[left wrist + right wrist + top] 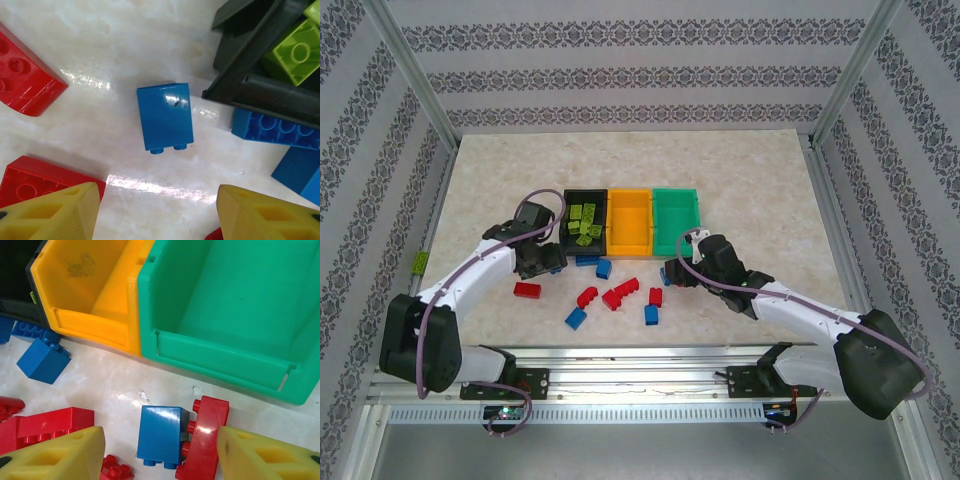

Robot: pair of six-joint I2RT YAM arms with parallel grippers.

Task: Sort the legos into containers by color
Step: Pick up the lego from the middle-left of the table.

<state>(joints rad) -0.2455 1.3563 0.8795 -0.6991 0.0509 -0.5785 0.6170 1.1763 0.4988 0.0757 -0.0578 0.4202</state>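
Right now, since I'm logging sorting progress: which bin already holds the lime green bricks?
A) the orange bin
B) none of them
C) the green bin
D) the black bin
D: the lime green bricks lie inside the black bin, while the orange bin and the green bin look empty.

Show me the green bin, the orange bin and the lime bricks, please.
green bin (220, 357): right wrist view, on its front wall.
orange bin (90, 325): right wrist view, on its front wall.
lime bricks (584, 222): top external view, on the pile's middle brick.
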